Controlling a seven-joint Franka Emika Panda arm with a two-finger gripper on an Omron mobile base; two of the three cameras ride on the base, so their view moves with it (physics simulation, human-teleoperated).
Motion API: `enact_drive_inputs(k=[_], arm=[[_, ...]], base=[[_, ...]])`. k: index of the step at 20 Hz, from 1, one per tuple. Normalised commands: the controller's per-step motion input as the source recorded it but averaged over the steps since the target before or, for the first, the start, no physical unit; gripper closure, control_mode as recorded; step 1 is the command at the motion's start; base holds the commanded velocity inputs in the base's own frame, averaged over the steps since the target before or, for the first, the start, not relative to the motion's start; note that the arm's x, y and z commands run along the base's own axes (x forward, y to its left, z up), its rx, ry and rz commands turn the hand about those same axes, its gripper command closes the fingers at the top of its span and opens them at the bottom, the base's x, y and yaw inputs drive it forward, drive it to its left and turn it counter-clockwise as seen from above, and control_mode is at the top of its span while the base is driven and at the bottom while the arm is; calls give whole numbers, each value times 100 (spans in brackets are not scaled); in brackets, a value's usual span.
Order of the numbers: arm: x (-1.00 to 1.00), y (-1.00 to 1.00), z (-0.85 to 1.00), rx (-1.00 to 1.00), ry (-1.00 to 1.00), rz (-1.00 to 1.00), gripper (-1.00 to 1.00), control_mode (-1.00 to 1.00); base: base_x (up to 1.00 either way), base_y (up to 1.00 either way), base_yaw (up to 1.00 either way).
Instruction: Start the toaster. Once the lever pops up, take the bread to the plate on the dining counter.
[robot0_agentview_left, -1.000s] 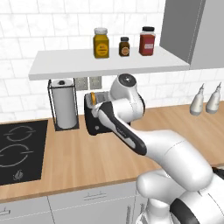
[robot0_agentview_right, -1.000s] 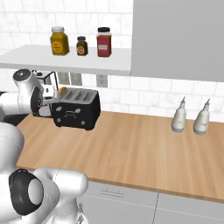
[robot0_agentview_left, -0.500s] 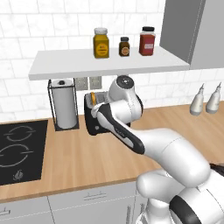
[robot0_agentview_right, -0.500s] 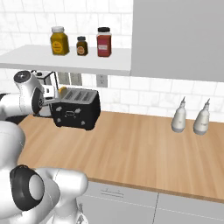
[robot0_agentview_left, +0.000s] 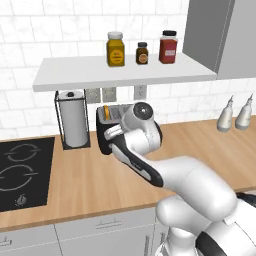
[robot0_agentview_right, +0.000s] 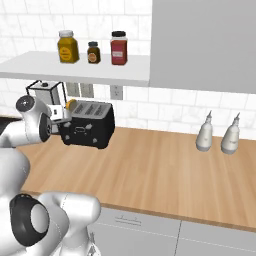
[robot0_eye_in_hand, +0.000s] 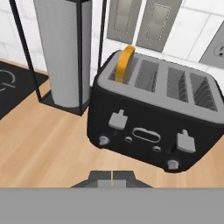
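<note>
Wood counter (robot0_agentview_right: 165, 170) at mid-frame, our arm folded low toward the toaster (robot0_agentview_right: 86, 129), bread (robot0_eye_in_hand: 124, 64) upright in its leftmost slot, gripper (robot0_eye_in_hand: 112, 176) fingertips pressed together, empty.

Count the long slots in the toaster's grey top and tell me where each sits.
4. In the hand view they run side by side across the black boxy toaster: the leftmost holds the orange-yellow bread slice, and the three to its right look empty.
</note>
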Motion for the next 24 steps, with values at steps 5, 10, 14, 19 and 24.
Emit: enact_drive_inputs(k=[5, 10, 14, 19, 24], arm=[[22, 0, 2, 0, 1, 0, 100, -100], [28, -4, 10, 0, 9, 0, 100, -100], [23, -8, 0, 0, 9, 0, 100, -100], [19, 0, -10, 0, 1, 0, 100, -100], [10, 1, -20, 0, 0, 0, 100, -100]], base=[[0, 0, 0], [0, 0, 0], [0, 0, 0], [0, 0, 0], [0, 0, 0]])
